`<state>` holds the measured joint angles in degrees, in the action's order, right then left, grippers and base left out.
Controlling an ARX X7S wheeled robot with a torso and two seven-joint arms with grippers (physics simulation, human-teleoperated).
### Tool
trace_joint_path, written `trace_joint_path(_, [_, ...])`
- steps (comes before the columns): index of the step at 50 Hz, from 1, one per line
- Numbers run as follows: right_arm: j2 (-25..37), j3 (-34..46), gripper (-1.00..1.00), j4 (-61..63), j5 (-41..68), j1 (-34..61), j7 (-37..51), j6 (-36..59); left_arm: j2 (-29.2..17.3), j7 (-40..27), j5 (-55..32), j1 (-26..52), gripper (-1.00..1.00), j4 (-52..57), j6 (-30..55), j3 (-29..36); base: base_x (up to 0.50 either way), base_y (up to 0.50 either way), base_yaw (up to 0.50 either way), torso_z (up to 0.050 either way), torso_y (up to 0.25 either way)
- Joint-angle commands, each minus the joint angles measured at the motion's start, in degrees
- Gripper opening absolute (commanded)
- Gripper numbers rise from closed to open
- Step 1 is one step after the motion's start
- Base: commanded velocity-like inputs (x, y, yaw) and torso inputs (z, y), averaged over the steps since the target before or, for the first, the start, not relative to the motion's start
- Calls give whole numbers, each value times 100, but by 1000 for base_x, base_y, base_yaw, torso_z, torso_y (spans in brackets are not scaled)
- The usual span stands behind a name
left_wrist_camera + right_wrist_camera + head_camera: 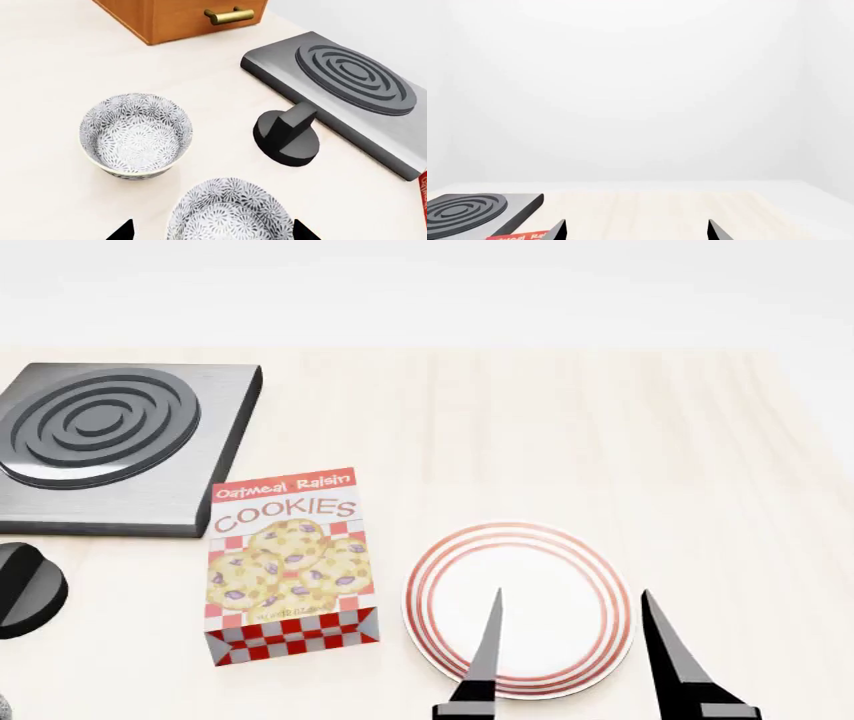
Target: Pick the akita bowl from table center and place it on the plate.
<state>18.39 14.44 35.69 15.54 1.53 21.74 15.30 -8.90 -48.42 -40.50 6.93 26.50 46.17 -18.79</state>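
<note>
The left claw (pixel 210 232) is spread wide, and only its two dark tips show, one on each side of the near bowl (pixel 230 212). It holds nothing yet. I think this is the reach-in step. To do it well, the claw should go straight down so one tip slips inside the rim and grips the wall, or both tips hug the outside evenly. A second bowl (pixel 135 135) just like it sits a little farther off, and the black knob (pixel 288 136) is near too, so don't bump them. Beyond those are the stove (pixel 347 90) and a wood drawer (pixel 180 17).

The right claw (pixel 577 645) is apart and empty above the plate (pixel 518 602), beside the cookie box (pixel 287 565). It should move away before the bowl comes.
</note>
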Motion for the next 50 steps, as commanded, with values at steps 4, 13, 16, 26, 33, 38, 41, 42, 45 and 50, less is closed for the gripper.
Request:
trace_joint_path(4, [-21, -38, 100, -2, -32, 5, -39, -15, 16, 218, 222, -65, 100, -384, -321, 70, 0, 0, 0, 0, 0])
trace_joint_path(13, [-4, -24, 100, 54, -7, 27, -1, 53, -9, 282, 282, -67, 100, -610, -457, 115, 0, 0, 0, 0, 0])
trace_joint_path(16, [2, -21, 100, 52, 1, 36, 1, 54, -19, 275, 268, -49, 100, -655, -454, 117, 0, 0, 0, 0, 0])
trace_joint_path(26, [17, -3, 100, 29, 13, 39, 10, 27, -39, 343, 369, -68, 100, -881, -622, 206, 0, 0, 0, 0, 0])
trace_joint_path(33, [30, 7, 100, 60, 29, 50, 34, 62, -64, 386, 413, -76, 100, -1002, -717, 245, 0, 0, 0, 0, 0])
trace_joint_path(38, [37, 14, 100, 57, 33, 52, 43, 52, -91, 462, 422, -69, 100, -1148, -784, 266, 0, 0, 0, 0, 0])
trace_joint_path(41, [42, 17, 100, 57, 40, 53, 49, 54, -97, 509, 435, -86, 100, -1208, -850, 278, 0, 0, 0, 0, 0])
trace_joint_path(42, [45, 19, 100, 57, 39, 54, 48, 51, -104, 519, 437, -83, 100, -1225, -859, 282, 0, 0, 0, 0, 0])
trace_joint_path(45, [47, 21, 100, 56, 41, 55, 54, 49, -112, 556, 449, -92, 100, -1266, -906, 304, 0, 0, 0, 0, 0])
trace_joint_path(50, [55, 28, 100, 54, 46, 57, 63, 44, -138, 642, 411, -88, 100, -1349, -928, 332, 0, 0, 0, 0, 0])
